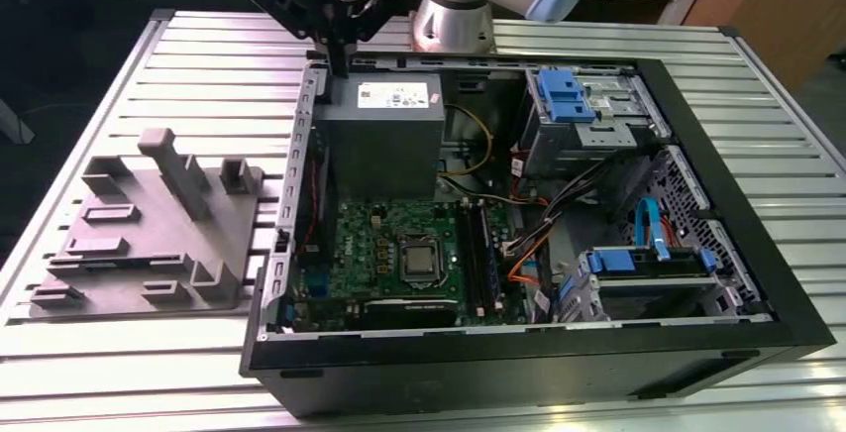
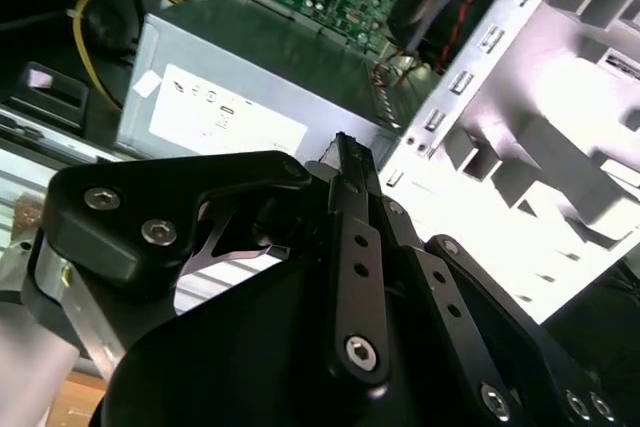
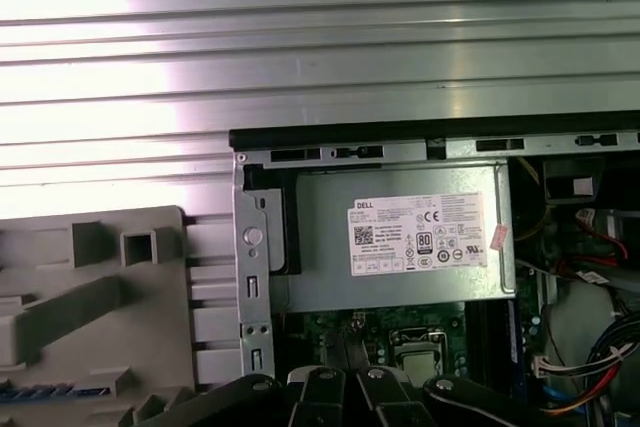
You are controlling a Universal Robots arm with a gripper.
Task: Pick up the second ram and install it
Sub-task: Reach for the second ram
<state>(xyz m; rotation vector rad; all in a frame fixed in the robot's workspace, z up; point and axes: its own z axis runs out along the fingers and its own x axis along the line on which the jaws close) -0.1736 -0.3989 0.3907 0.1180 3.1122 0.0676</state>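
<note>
My gripper [image 1: 341, 67] hangs over the far rim of the open computer case [image 1: 740, 283], just above the grey power supply [image 1: 383, 115]. In the second wrist view its black fingertips [image 2: 350, 152] are pressed together with nothing between them. In the first wrist view, a thin strip with a row of small dark-blue rectangles [image 3: 50, 390] lies in a slot of the grey tray [image 3: 90, 297]. It looks like the second ram, but I cannot be sure. The green motherboard [image 1: 383, 254] has long memory slots [image 1: 478, 254] beside the processor socket.
The grey tray [image 1: 146, 244] with upright posts stands to the exterior view's left of the case on the ribbed metal table [image 1: 198, 55]. Inside the case are blue drive cages [image 1: 569, 95], cables [image 1: 529, 244] and a yellow wire [image 1: 476, 145].
</note>
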